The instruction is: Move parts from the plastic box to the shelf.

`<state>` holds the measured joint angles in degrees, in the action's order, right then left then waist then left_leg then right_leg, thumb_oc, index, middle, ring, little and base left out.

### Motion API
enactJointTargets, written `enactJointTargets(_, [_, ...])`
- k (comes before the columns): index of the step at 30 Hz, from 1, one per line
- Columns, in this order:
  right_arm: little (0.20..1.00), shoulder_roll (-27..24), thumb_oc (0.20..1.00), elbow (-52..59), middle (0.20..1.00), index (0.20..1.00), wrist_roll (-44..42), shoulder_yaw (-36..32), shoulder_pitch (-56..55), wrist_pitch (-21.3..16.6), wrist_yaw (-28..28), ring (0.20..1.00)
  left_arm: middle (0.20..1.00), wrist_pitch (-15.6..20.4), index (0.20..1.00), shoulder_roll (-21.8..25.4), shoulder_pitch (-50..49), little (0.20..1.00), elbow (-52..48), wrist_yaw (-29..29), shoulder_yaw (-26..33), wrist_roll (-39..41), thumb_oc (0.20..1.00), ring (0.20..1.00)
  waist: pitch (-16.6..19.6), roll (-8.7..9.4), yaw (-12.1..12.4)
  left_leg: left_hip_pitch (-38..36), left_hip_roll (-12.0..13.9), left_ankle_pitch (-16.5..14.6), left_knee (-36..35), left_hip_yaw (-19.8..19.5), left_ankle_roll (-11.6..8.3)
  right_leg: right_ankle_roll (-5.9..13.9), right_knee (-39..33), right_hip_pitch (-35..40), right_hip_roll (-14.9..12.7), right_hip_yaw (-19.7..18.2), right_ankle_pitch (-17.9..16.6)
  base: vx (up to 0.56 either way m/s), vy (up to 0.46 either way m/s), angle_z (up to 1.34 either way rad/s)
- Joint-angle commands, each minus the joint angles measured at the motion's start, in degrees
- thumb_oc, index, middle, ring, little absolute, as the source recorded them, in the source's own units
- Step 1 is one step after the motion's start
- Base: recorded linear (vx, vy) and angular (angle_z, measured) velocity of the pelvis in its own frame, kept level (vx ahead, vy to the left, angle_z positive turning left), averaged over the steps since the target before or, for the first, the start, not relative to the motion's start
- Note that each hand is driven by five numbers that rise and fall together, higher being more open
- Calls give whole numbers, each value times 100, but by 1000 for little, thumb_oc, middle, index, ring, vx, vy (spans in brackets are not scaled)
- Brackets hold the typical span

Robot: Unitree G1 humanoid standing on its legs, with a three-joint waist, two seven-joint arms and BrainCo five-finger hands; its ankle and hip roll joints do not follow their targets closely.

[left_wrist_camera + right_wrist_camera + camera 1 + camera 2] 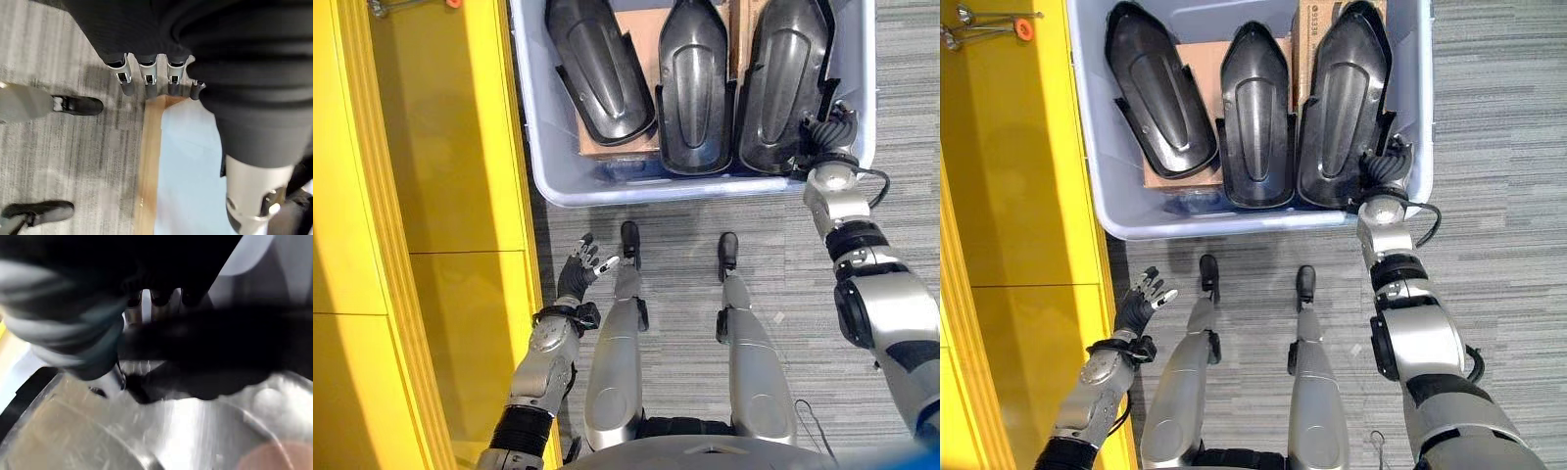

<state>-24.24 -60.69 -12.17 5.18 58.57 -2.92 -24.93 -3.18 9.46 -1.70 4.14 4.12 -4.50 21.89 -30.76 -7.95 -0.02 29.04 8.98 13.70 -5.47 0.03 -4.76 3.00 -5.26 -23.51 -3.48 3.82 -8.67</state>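
A pale plastic box stands on the floor ahead of me, holding three black moulded parts: a left part, a middle part and a right part. My right hand reaches over the box's near right corner, its fingers curled on the right part's lower edge. In the right wrist view that part lies between the fingers and the thumb. My left hand hovers open and holding nothing over the floor, beside the yellow shelf.
The parts rest on cardboard boxes inside the plastic box. A metal hook with an orange tip lies on the shelf's far end. Grey carpet runs to the right of the box.
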Motion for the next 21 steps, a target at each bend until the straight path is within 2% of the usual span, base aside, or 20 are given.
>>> enactJointTargets(1, [200,206,200,-385,200,200,-53,538,-419,450,488,200,1000,168,1000,37,-35,1000,-296,46,13,26,1000,1000,97,-222,191,-356,360,-797,47,-21,4,-30,270,96,-517,-255,150,-7,29,4])
enactJointTargets(9, [200,177,200,264,200,200,70,591,-516,449,432,200,1000,144,1000,-14,45,1000,-238,89,83,32,1000,1000,97,-106,152,-534,381,-825,47,4,6,-29,203,297,-496,-227,145,0,0,0])
enactJointTargets(10, [200,173,200,1120,200,200,178,462,-719,459,349,200,1000,131,1000,11,102,1000,-200,117,138,27,1000,1000,97,-18,99,-672,387,-842,47,24,0,-38,175,415,-484,-219,148,-31,0,-1])
enactJointTargets(14, [200,256,200,2286,200,200,162,26,-1112,446,232,200,1000,99,1000,66,137,1000,-156,115,189,-27,1000,1000,97,53,15,-919,395,-827,47,62,-3,-53,184,605,-470,-218,174,-10,0,0])
enactJointTargets(21, [200,289,200,3719,200,200,426,-303,-1426,366,233,200,1000,65,1000,73,145,1000,-34,73,253,-20,1000,1000,97,138,-64,-1506,378,-834,47,109,10,-102,127,1111,-439,-194,265,-1,-1,0])
